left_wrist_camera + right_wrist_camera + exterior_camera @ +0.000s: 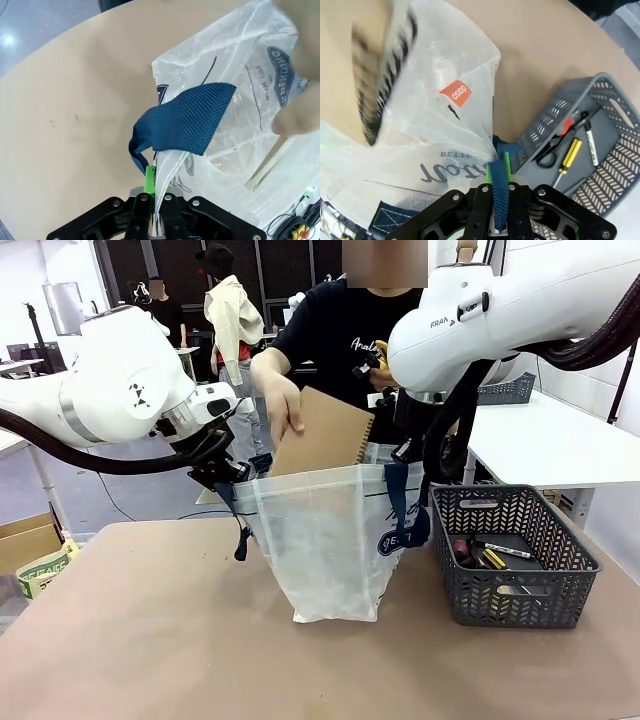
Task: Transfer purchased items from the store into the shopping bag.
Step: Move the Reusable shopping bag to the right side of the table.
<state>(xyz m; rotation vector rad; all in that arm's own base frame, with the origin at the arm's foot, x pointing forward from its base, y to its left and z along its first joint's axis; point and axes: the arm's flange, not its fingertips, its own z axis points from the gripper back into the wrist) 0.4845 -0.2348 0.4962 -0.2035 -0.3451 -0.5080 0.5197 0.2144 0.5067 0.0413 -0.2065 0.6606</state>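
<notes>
The left end effector (153,192) was clenched on the thin top edge of the shopping bag (240,95), right beside a navy strap (186,120) that flopped over. The right end effector (498,192) was clenched on another navy strap at the other side of the bag's mouth. Between the two, the mouth was held up and pulled open. The bag stood on the worktop (140,640), near the middle, just beside a grey basket (520,595) with pens and small tools in it.

Above the open mouth, a brown notebook (325,430) with a wire spine was held by a person's hand (280,400). Its low edge dipped behind the bag's rim. It was judged to be one of the purchased items going in.

The bag was judged to be very light, soft and floppy. It would likely fall flat if it were let go. The plastic looked thin and slippery, so the woven straps were judged the safest place to hold. The notebook looked stiff and light, with hard corners that might poke the thin plastic.
</notes>
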